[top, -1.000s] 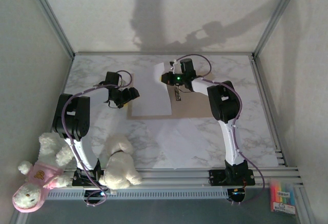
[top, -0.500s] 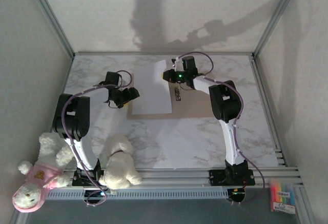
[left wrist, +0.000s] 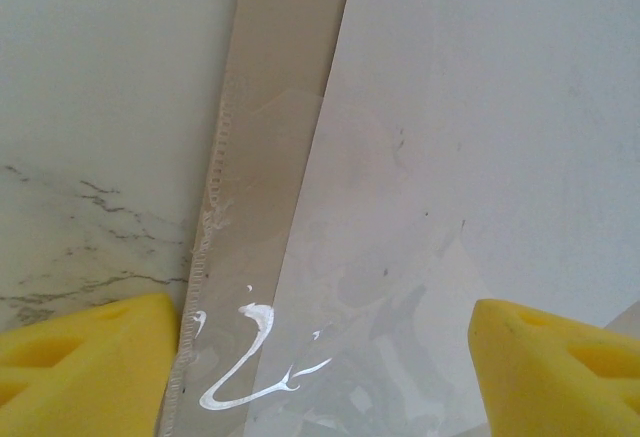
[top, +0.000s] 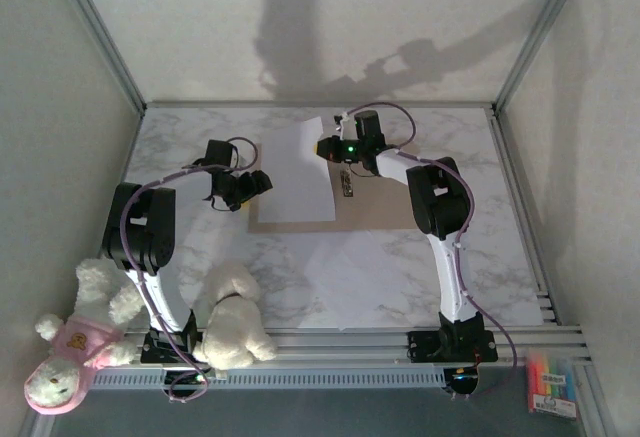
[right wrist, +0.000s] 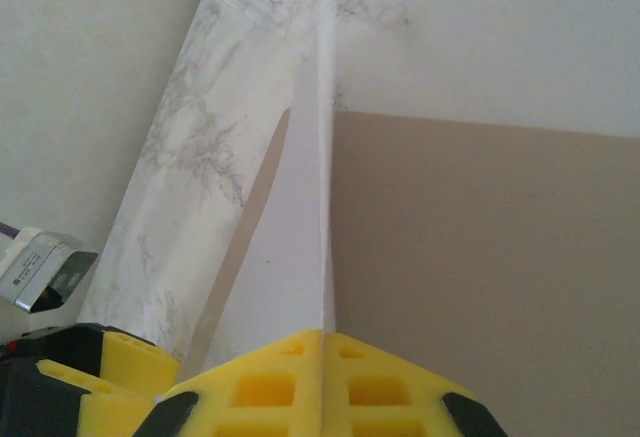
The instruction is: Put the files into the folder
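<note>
The tan folder (top: 385, 212) lies open and flat in the middle of the table. One white file (top: 298, 172) rests over the folder's left half, its far right corner lifted. My right gripper (top: 329, 147) is shut on that corner. In the right wrist view the yellow fingers (right wrist: 260, 387) of my right gripper (right wrist: 325, 342) pinch the file (right wrist: 300, 247) edge-on above the folder (right wrist: 480, 277). My left gripper (top: 262, 183) stands open at the folder's left edge. In the left wrist view my left gripper (left wrist: 320, 377) straddles a bare strip of folder (left wrist: 275, 127) and the file (left wrist: 480, 137), holding nothing.
A second white sheet (top: 430, 282) appears to lie flat near the table's front middle. A small dark clip (top: 347, 185) sits at the folder's middle. Two plush toys (top: 235, 322) sit beside the left arm's base. A pack of markers (top: 552, 382) lies off the table at the front right.
The right gripper has moved slightly away toward the back, and the held sheet has shifted slightly back and tilted. The left gripper has not moved.
</note>
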